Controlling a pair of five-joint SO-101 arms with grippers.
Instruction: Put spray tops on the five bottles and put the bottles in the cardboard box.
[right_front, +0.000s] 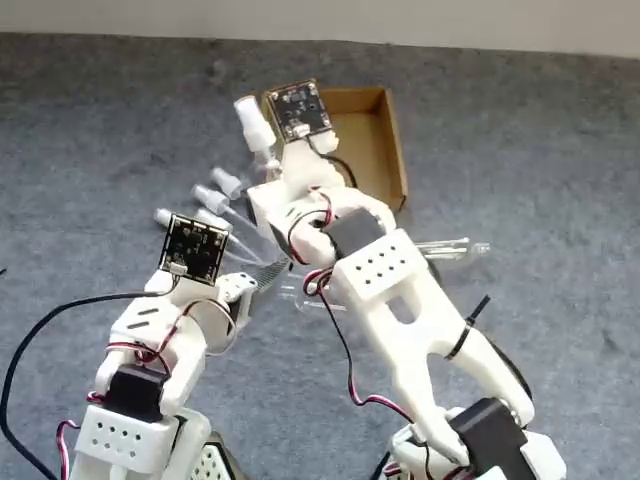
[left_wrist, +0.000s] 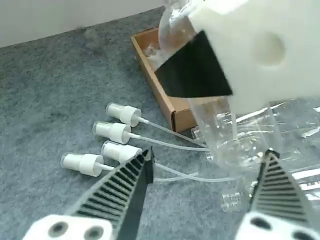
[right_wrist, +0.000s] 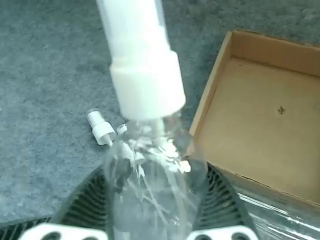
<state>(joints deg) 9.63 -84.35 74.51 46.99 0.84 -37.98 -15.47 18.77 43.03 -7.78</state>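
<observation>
Bottle (right_wrist: 152, 192) in right jaws, cardboard box (right_wrist: 260, 125) beside

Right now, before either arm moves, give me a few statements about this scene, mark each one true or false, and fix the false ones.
1. The right gripper is shut on a bottle that has a spray top on it. True.
2. The left gripper is shut on a spray top. False: it is open and holds nothing.
3. Four loose spray tops lie on the carpet. True.
4. The cardboard box lies upside down. False: its open side faces up and its floor shows.
</observation>
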